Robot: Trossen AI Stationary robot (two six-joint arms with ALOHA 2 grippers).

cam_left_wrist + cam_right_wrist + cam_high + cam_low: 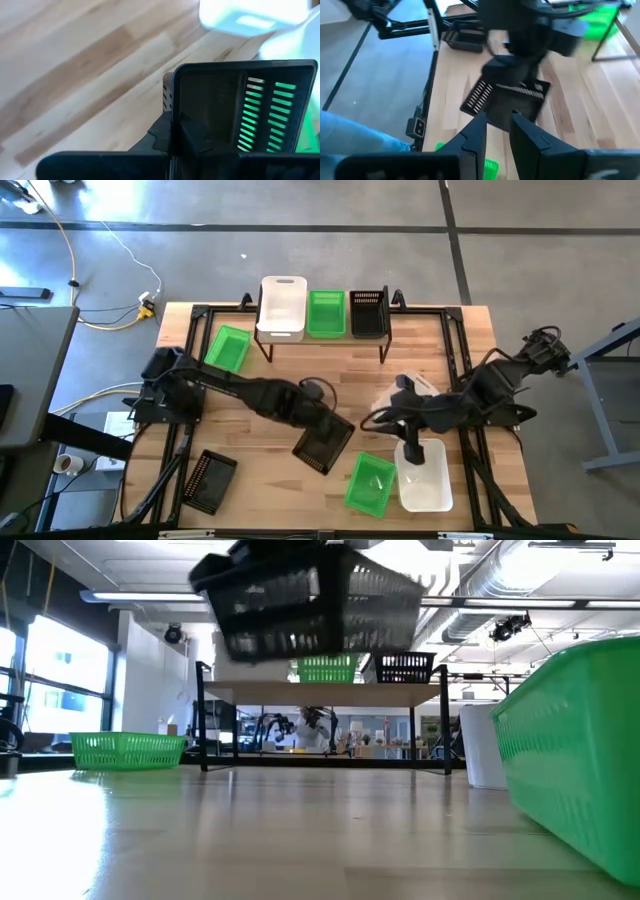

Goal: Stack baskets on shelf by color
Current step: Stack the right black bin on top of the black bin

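Jaws of the left gripper (322, 423) squeeze a black basket (324, 446), so carry it level to the shelf (325, 338).

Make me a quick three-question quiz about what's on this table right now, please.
1. True or false: the left gripper has a black basket lifted off the table.
2. How many baskets stand on the shelf?
3. Which basket lies nearest the right gripper: A green, B white, C black?

Key: 1 true; 2 three, namely white, green and black; 3 B, the white basket.
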